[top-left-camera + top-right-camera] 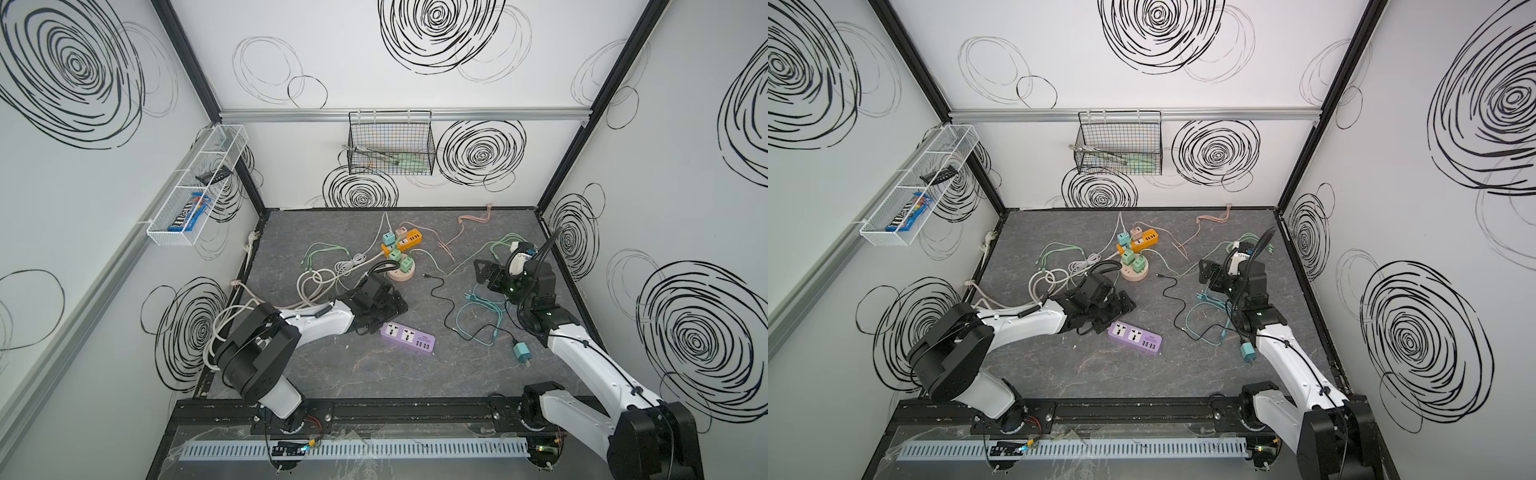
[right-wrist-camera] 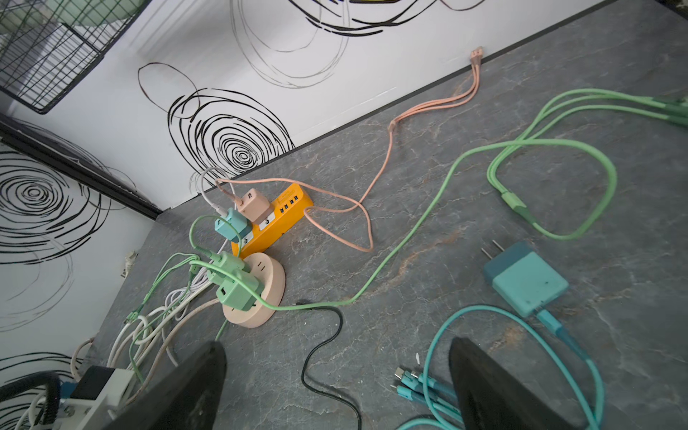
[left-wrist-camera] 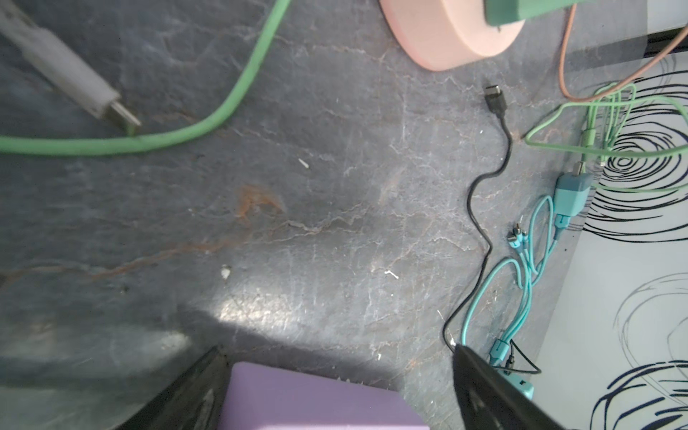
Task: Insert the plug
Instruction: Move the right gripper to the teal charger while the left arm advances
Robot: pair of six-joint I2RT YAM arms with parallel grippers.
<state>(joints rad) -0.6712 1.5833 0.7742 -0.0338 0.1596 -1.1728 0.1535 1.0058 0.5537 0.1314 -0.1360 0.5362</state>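
The plug [image 1: 519,353] is a teal charger block with two prongs. It lies on the grey floor at the right, beside my right arm, and it also shows as the plug [image 1: 1248,353] and the plug [image 2: 525,279], with its teal cable coiled next to it. A purple power strip [image 1: 409,337] lies mid-floor. My left gripper [image 1: 388,318] stands open right at the strip's left end, and that end [image 3: 316,398] shows between its fingers. My right gripper [image 1: 484,274] is open and empty, raised over a black cable [image 2: 320,350], farther back than the plug.
An orange power strip [image 1: 405,241] and a round pink socket [image 1: 399,272], both carrying chargers, stand mid-back. Green, pink and white cables sprawl around them. A black wire basket [image 1: 390,143] hangs on the back wall. A white one [image 1: 195,187] hangs on the left wall.
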